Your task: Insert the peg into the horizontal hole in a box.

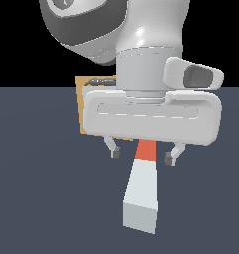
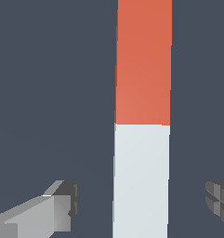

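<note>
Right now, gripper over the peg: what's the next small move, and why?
Probably lower straight down, then close. The gripper is open, its fingers standing clear on either side of the peg with bare floor showing in the gaps, so nothing is gripped yet. It straddles the white part near the red end. The box sits behind the hand, mostly hidden; its hole isn't visible.

No words, letters, numbers or signs to read anywhere. Nothing printed on the peg (image 1: 142, 188), only plain white and red-orange. Nothing written on the tan box (image 1: 84, 106). No brand or label on the gripper (image 1: 142, 155), only a round logo-like badge on the arm's grey and white shell above it.
</note>
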### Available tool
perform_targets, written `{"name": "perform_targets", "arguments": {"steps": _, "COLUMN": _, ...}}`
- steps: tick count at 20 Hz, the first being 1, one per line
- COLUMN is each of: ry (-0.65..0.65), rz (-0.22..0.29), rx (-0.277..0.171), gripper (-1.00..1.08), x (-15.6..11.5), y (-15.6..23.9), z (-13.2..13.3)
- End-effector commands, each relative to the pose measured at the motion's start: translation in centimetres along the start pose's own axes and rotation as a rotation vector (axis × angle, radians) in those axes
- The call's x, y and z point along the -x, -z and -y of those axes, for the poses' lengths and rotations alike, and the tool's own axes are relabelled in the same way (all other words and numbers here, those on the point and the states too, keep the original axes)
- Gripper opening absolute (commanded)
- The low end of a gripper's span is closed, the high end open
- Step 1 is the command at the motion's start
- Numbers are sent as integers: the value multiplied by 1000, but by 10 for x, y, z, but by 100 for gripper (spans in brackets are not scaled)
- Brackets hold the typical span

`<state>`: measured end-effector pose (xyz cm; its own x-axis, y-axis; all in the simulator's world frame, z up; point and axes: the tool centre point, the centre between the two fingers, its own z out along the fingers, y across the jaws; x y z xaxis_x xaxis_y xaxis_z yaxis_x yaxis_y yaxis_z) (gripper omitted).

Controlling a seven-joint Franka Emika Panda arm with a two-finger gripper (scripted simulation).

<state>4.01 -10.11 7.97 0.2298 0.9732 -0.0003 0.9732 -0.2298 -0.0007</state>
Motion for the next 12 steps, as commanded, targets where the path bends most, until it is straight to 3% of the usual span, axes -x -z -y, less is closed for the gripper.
{"name": "perform_targets", "arguments": {"steps": 1, "ry": -13, "rz": 0, "rx": 1, "gripper": 100, "x": 5, "y": -5, "z": -4}}
{"name": "perform_targets", "arguments": {"steps": 12, "ry": -17, "rz": 0, "rx": 0, "gripper": 100, "x": 7, "y": -23, "z": -4}}
